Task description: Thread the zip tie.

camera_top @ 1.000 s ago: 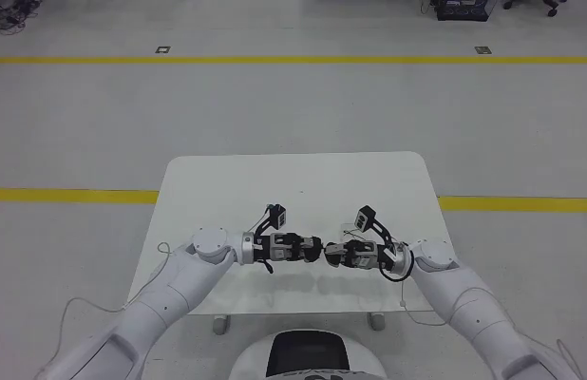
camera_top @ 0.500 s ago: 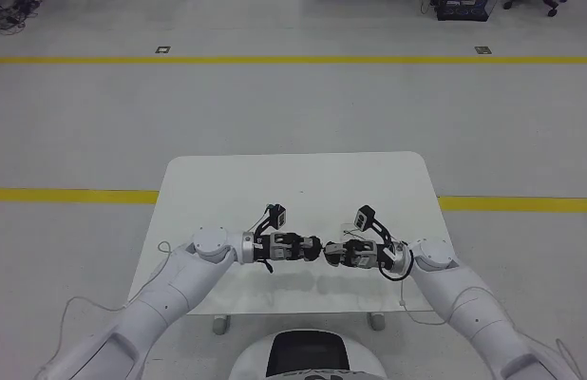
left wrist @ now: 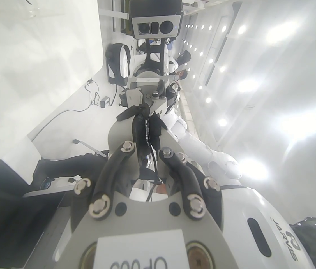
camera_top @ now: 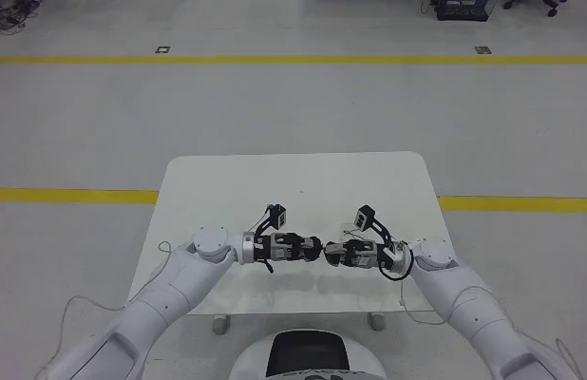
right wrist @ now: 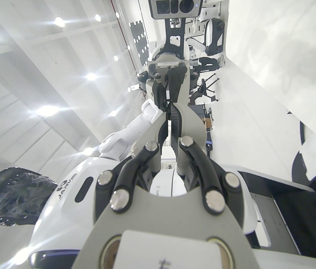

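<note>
Top view: left gripper (camera_top: 311, 251) and right gripper (camera_top: 331, 253) meet tip to tip at lower centre of the frame, above the white desk (camera_top: 293, 180). The zip tie (camera_top: 321, 252) is the thin dark strip bridging them.
Left wrist view: jaws narrow, pinching the zip tie (left wrist: 147, 127) at frame centre.
Right wrist view: jaws narrow, apparently closed on the strip just above centre.
Technique (judged): keep tip and head collinear, advance slowly, avoid twist.
Count: more than one zip tie, two grippers, one desk.
</note>
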`<state>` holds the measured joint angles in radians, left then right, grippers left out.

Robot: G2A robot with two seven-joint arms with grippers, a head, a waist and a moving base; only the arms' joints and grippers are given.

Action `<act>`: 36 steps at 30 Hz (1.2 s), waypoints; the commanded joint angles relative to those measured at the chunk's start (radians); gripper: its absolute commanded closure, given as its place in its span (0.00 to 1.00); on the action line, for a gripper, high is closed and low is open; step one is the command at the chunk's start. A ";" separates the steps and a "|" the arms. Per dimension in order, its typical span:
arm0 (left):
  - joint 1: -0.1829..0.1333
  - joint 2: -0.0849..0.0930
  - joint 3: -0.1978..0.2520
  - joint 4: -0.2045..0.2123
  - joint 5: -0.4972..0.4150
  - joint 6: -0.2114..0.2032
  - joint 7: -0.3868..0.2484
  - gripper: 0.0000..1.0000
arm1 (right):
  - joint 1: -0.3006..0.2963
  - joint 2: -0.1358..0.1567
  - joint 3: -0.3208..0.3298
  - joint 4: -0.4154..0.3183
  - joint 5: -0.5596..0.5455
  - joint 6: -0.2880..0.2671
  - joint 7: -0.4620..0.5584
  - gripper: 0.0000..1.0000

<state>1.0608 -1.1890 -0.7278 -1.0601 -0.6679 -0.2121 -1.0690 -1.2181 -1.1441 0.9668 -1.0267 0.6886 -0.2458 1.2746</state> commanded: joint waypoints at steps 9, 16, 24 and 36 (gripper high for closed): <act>-0.002 -0.001 0.004 0.002 0.001 0.000 0.000 0.92 | 0.001 -0.003 -0.001 0.002 -0.007 0.003 0.004 1.00; -0.003 -0.003 0.007 0.005 0.002 0.000 0.001 0.92 | 0.003 -0.006 -0.002 0.005 -0.009 0.004 0.007 1.00; -0.005 -0.004 0.010 0.006 0.003 0.000 -0.002 1.00 | 0.002 -0.008 0.002 0.010 -0.005 0.003 0.006 1.00; -0.007 -0.005 0.012 0.011 0.000 -0.002 -0.005 1.00 | 0.003 -0.011 0.004 0.014 -0.007 0.005 0.008 1.00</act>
<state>1.0543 -1.1943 -0.7162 -1.0499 -0.6670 -0.2141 -1.0736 -1.2155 -1.1547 0.9706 -1.0127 0.6820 -0.2413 1.2831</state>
